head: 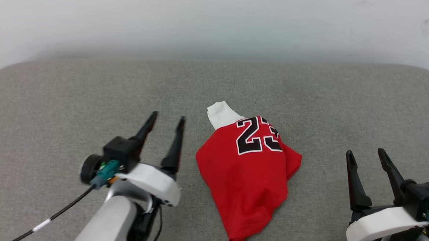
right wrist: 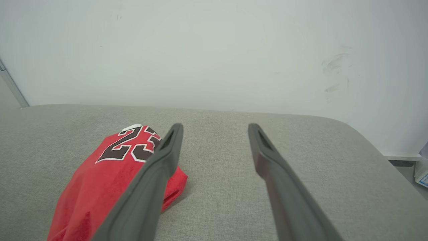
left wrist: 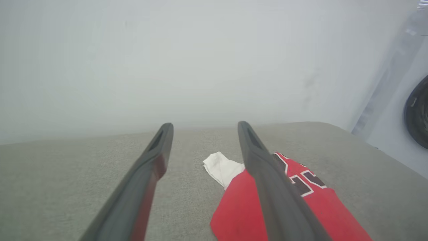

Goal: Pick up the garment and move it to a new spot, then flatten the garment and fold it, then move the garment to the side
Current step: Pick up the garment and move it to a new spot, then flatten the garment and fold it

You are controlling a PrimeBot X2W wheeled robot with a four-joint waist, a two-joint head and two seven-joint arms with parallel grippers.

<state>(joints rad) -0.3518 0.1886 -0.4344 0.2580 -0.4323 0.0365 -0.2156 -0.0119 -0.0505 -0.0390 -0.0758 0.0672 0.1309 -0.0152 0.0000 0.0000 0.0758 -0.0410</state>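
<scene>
The garment (head: 246,173) lies crumpled in a loose heap in the middle of the grey cushioned surface (head: 54,101), red with a black "23" and a white sleeve sticking out at its far end. My left gripper (head: 167,118) hovers just left of it, open and holding nothing. My right gripper (head: 367,152) stands open to the right of the heap, well apart from it. In the left wrist view the garment (left wrist: 240,207) sits behind the right finger. In the right wrist view the garment (right wrist: 100,180) lies to the left, partly behind the left finger.
A pale wall (head: 219,21) rises behind the grey surface. The surface's rounded far corners show at both sides. A dark round thing (left wrist: 418,110) stands off the surface's right end in the left wrist view.
</scene>
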